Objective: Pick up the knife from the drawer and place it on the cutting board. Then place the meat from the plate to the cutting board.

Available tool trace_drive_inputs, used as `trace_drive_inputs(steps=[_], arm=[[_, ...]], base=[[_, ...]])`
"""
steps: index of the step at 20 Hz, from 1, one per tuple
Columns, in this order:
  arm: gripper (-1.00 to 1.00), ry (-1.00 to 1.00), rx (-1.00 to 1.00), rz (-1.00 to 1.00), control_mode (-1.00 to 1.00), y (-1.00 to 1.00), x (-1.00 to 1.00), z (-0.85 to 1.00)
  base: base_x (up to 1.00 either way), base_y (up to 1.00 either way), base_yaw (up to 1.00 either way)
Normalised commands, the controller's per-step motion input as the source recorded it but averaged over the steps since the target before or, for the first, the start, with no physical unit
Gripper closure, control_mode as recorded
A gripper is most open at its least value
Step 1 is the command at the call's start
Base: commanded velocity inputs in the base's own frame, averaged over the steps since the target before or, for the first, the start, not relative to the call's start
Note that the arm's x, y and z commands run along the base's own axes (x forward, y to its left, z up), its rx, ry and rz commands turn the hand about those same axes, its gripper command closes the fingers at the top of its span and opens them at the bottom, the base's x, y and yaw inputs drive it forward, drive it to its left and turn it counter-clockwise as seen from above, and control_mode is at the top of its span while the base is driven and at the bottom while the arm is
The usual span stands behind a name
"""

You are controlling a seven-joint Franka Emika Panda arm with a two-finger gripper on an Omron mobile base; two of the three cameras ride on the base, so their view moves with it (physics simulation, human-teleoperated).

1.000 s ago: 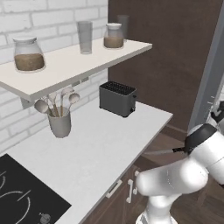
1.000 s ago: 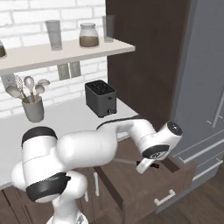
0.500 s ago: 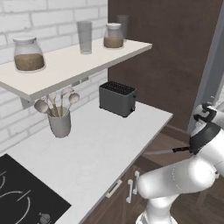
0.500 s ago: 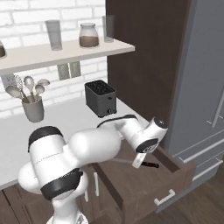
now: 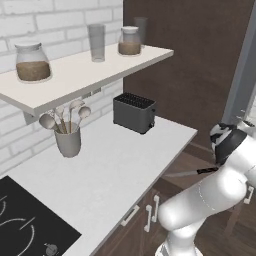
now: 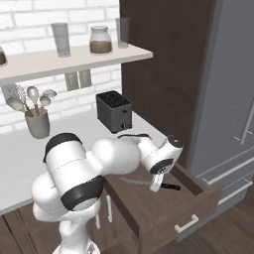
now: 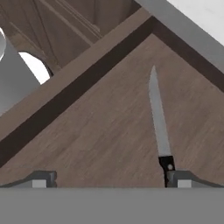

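The knife [image 7: 159, 124] lies flat on the wooden floor of the open drawer [image 6: 184, 206], its thin grey blade pointing away from its black handle. My gripper [image 7: 109, 179] hangs open just above the drawer floor, with the right fingertip [image 7: 179, 178] beside the handle and the left one well apart from it. In the right base view the gripper [image 6: 157, 184] reaches down over the knife [image 6: 149, 183]. In the left base view the knife [image 5: 191, 173] shows beyond my forearm. The cutting board, the plate and the meat are out of view.
A black toaster [image 6: 114, 110] stands on the white counter [image 5: 125, 160] above the drawer. A grey utensil holder [image 5: 67, 141] and a stove top [image 5: 25, 225] lie further left. A shelf [image 5: 85, 75] with jars hangs overhead. A tall grey fridge [image 6: 233, 99] flanks the drawer.
My hand has swung left and tipped down into the open drawer, bringing the fingers close to the knife's handle. The knife has stayed where it was.
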Motion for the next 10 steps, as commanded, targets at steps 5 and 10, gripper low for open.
trace_drive_inputs(steps=[5, 10], arm=[[-1.00, 0.00, 0.00, 0.05, -1.00, -0.04, 0.35, -0.15], [-1.00, 0.00, 0.00, 0.10, -1.00, -0.14, 0.22, -0.46]], base=[[0.00, 0.00, 0.00], [0.00, 0.00, 0.00]])
